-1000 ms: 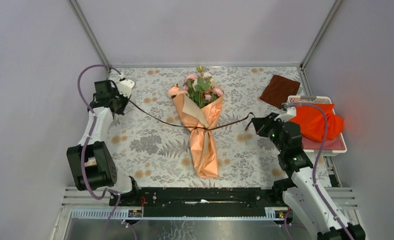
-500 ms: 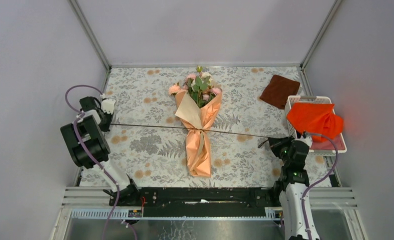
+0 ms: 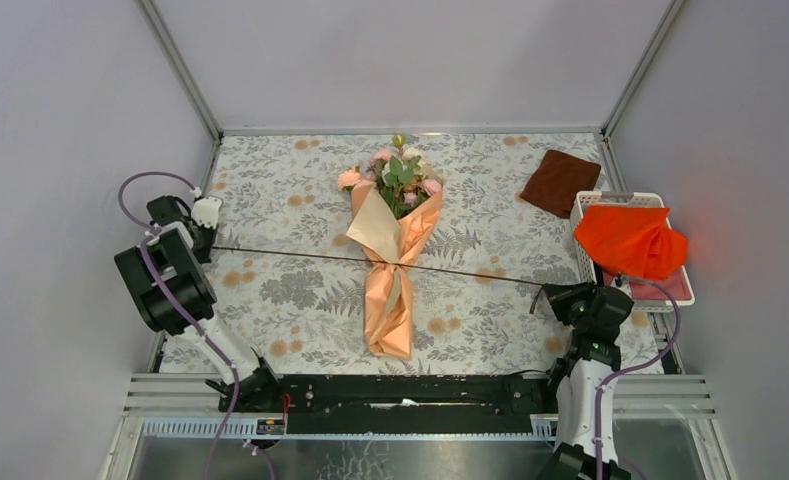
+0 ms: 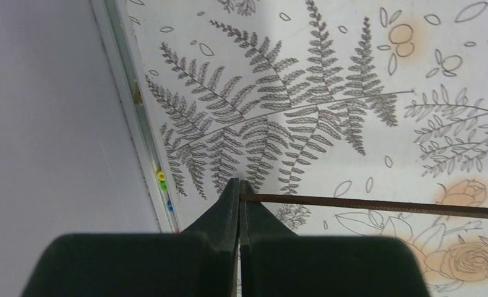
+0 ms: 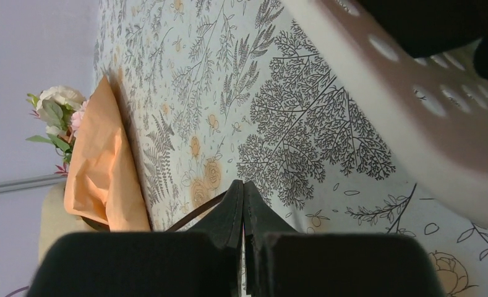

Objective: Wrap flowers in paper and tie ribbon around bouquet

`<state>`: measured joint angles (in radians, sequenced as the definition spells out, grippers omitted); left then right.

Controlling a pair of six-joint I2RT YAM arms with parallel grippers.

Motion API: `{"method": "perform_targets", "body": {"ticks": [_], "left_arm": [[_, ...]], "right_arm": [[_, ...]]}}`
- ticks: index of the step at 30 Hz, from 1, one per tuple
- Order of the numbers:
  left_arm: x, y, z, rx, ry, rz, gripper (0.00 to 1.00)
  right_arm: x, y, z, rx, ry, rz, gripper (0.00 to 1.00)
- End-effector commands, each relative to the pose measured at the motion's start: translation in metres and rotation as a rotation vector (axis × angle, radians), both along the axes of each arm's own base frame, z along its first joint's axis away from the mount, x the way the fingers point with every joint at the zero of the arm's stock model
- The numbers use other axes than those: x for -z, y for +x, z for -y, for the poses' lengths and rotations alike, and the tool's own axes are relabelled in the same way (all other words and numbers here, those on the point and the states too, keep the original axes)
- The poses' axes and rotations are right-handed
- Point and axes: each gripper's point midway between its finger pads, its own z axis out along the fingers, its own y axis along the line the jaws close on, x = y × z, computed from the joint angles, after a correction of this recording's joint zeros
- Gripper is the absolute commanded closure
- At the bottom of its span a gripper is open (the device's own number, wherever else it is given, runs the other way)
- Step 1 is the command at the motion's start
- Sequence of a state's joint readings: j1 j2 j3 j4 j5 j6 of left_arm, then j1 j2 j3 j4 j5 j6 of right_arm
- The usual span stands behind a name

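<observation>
At the middle of the table [image 3: 270, 200] lay the bouquet [image 3: 392, 250]; the ribbon [image 3: 290, 253] ran taut across its waist; left gripper [image 3: 210, 246] pinched one end at the left edge; right gripper [image 3: 542, 293] pinched the other near the right edge.

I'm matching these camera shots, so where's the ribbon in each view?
Top external: ribbon stretched straight across, crossing the bouquet.
Left wrist: ribbon runs from the left gripper to the right edge.
Right wrist: ribbon slants down-left from the right gripper.
Shared landmark: fern-print table cover.
</observation>
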<state>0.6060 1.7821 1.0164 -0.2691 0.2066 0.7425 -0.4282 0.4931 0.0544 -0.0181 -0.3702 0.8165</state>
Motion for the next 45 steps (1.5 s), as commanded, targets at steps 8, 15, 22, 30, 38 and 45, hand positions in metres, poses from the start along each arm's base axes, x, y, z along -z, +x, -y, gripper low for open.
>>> {"method": "perform_targets", "body": {"ticks": [8,15,22,30,38,45], "left_arm": [[0.0,0.0,-0.035,-0.048,0.092,0.017,1.0],[-0.029,0.017,0.052,0.163,0.022,0.046,1.0],[-0.09,0.031,0.156,0.383,-0.1,0.122,1.0],[-0.194,0.007,0.231,0.587,-0.243,0.27,1.0],[-0.261,-0.03,0.278,0.703,-0.403,0.328,1.0],[-0.284,-0.054,0.293,0.723,-0.486,0.321,1.0]], "right_arm": [[-0.032,0.01,0.025,-0.037,-0.219,0.052,1.0],[-0.047,0.013,-0.008,-0.286,-0.178,0.04,1.0],[-0.067,0.017,-0.056,-0.466,-0.218,0.089,1.0],[-0.144,0.031,-0.227,-1.012,-0.467,0.465,0.82],[-0.164,0.023,-0.392,-1.528,-0.665,0.836,0.56],[-0.133,0.049,-0.453,-1.604,-0.725,0.91,0.23]]}}
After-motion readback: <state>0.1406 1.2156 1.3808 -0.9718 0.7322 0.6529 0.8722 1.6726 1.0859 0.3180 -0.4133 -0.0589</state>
